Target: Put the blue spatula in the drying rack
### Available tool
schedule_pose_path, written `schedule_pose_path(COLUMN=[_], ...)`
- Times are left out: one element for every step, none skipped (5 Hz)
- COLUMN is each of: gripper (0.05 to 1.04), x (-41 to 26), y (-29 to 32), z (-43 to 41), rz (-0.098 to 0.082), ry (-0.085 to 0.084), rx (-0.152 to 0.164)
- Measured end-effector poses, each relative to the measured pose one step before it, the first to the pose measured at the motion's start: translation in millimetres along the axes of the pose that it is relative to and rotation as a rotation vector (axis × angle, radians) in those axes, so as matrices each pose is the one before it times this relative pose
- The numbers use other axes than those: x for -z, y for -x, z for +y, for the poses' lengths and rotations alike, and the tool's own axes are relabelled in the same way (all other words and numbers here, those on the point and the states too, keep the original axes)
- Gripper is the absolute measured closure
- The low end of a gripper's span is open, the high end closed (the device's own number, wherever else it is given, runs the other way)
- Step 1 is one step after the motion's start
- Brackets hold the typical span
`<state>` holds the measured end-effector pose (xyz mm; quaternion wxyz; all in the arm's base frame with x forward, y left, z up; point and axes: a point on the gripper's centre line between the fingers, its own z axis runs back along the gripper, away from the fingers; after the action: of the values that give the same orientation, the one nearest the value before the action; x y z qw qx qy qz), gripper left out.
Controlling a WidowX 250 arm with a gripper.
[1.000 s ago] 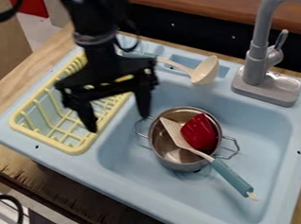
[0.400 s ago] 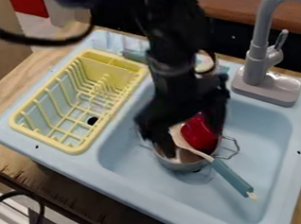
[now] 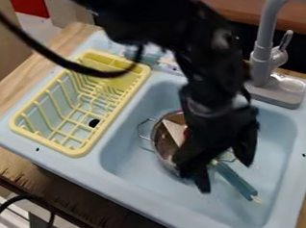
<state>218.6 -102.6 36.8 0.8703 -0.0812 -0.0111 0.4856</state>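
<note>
My gripper (image 3: 225,175) hangs over the sink basin, in front of the right part of the metal pot, with its fingers spread open on either side of the spatula's handle. The spatula has a blue handle (image 3: 235,180) pointing to the lower right and a pale head (image 3: 175,131) resting in the pot; its middle is hidden behind the gripper. I cannot tell whether the gripper touches the handle. The yellow drying rack (image 3: 81,152) stands on the left side of the sink unit.
The metal pot (image 3: 162,145) sits in the light blue basin (image 3: 129,160), partly covered by the arm. A grey faucet (image 3: 262,62) rises at the upper right. A black cable (image 3: 49,55) crosses over the rack's far end.
The gripper has moved right and down, from over the rack, across the pot, to the spatula's handle. The spatula, pot and rack have stayed in place.
</note>
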Motion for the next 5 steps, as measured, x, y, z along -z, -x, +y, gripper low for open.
schedule_pose_path(gripper=[0.084, 0.113, 0.373, 0.668, 0.844], x=[17.33, 9.11, 2.95, -6.26, -1.42], y=[10.98, 7.64, -1.48, -6.19, -2.97], z=[0.76, -4.78, 0.73, 0.44, 0.71], rz=[-0.0166, -0.0121, 0.0184, 0.0138, -0.0195], ry=[-0.0481, 0.021, 0.0312, 0.0102, -0.0036], rx=[-0.0031, -0.0089, -0.0224, -0.0094, 0.0098])
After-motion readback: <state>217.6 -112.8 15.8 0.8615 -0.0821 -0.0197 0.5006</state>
